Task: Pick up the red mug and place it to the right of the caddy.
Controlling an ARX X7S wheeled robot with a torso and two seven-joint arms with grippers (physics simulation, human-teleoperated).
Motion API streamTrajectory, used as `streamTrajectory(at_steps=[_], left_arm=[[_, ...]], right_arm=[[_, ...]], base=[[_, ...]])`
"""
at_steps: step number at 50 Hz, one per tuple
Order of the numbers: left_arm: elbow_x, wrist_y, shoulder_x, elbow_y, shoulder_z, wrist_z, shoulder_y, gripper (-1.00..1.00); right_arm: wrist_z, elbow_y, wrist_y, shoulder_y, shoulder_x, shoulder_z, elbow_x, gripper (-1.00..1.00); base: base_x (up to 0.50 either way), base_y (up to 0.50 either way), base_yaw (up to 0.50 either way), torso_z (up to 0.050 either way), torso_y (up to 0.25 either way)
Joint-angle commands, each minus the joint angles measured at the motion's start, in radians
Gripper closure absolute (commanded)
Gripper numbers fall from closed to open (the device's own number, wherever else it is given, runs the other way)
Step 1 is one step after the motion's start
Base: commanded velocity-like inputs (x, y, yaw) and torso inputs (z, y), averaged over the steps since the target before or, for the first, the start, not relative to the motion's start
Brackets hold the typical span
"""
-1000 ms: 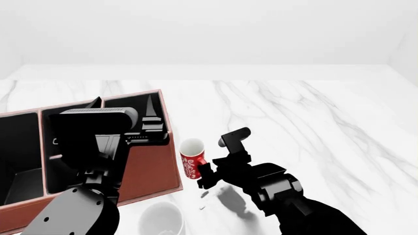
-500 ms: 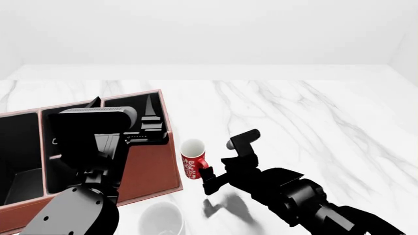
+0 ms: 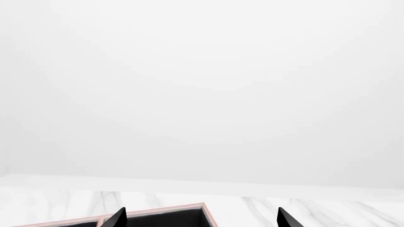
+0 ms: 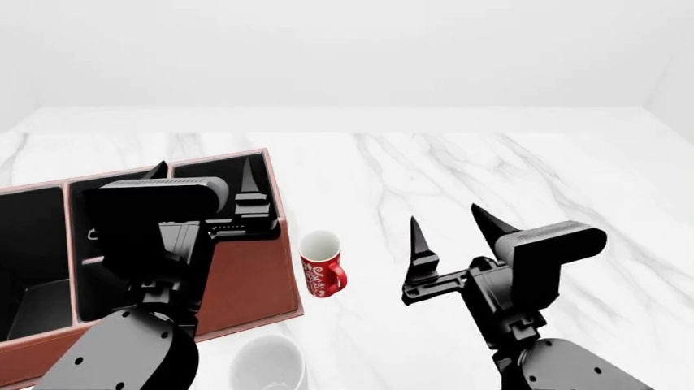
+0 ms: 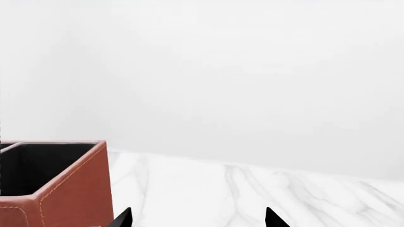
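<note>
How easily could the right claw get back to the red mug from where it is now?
Probably easily. The right claw hangs open beside the red mug, with only bare marble table between them. The caddy stands on the mug's far side, so it should not block that approach.

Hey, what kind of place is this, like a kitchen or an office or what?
Hard to say: a bare simulated room, perhaps a kitchen counter or a desk. A white marble tabletop holds a leather caddy, a red mug and a white mug, with plain white walls behind.
</note>
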Motion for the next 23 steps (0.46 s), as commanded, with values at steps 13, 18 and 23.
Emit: streamTrajectory(at_steps=[13, 18, 23], left_arm=[[-0.002, 0.007, -0.008, 0.002, 0.013, -0.011, 0.003, -1.0], [-0.004, 0.007, -0.01, 0.003, 0.015, -0.013, 0.003, -1.0], [-0.006, 0.009, -0.012, 0.002, 0.017, -0.014, 0.003, -1.0]], right_arm=[[0.217, -0.195, -0.152, -0.106, 0.075, 0.043, -0.219, -1.0], [0.215, -0.198, -0.157, -0.109, 0.081, 0.047, -0.208, -1.0], [0.201, -0.184, -0.166, -0.111, 0.076, 0.048, -0.193, -1.0]], base=[[0.0, 0.0, 0.0, 0.0, 0.0], [0.0, 0.0, 0.0, 0.0, 0.0], [0.0, 0.0, 0.0, 0.0, 0.0]])
